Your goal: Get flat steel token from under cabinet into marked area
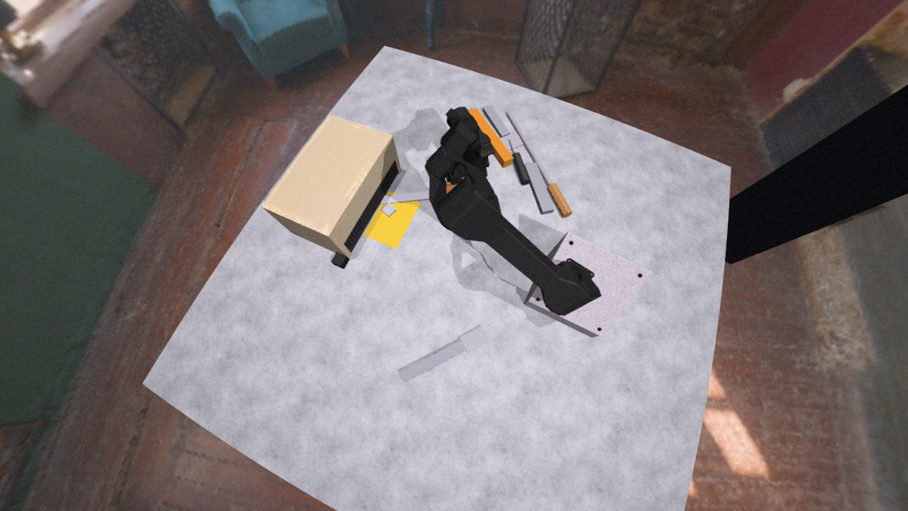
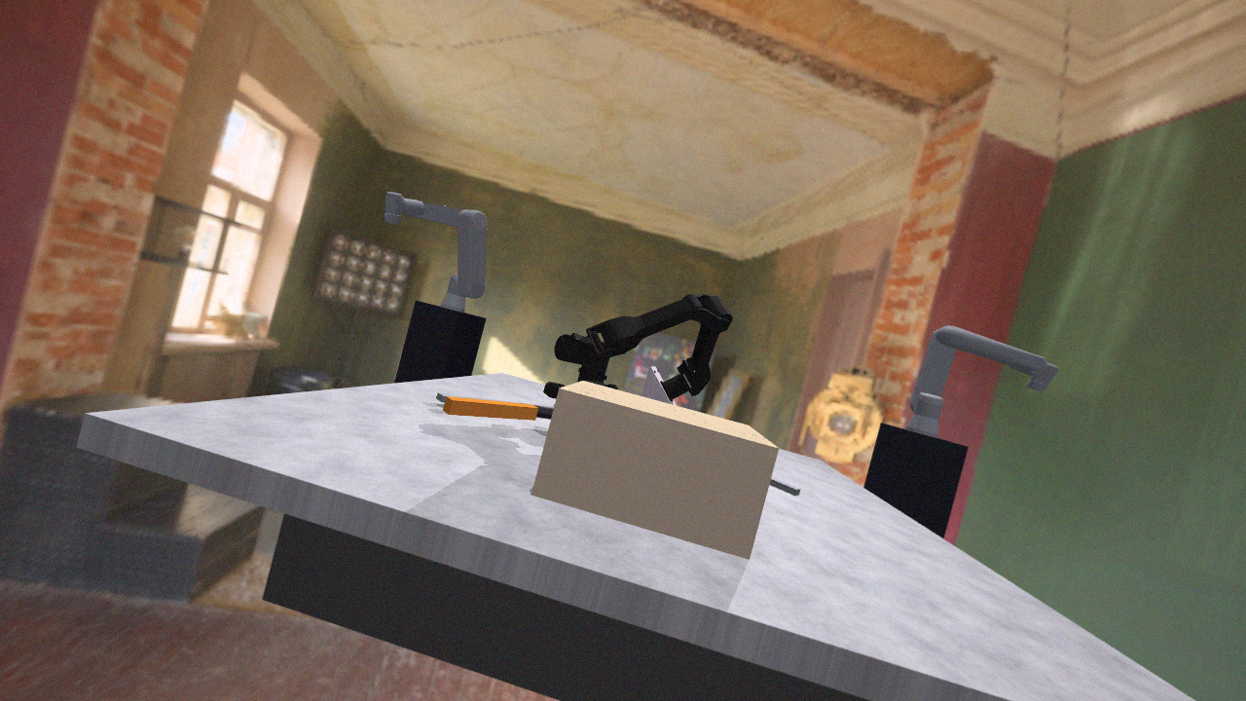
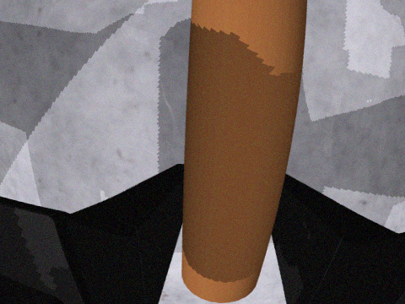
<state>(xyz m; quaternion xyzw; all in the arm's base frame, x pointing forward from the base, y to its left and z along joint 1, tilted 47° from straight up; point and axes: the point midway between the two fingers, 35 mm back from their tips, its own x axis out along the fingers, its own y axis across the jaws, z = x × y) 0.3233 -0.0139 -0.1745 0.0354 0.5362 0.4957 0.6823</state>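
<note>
One step left: token (image 1: 389, 209) flat on yellow marked area (image 1: 393, 223); fingers grip orange-handled tool (image 3: 242, 135), release pending.

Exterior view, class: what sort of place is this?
Probably an old, worn room used as a robot workspace: exposed brick walls, a cracked plaster ceiling, and grey robot arms on black pedestals around the table.
</note>
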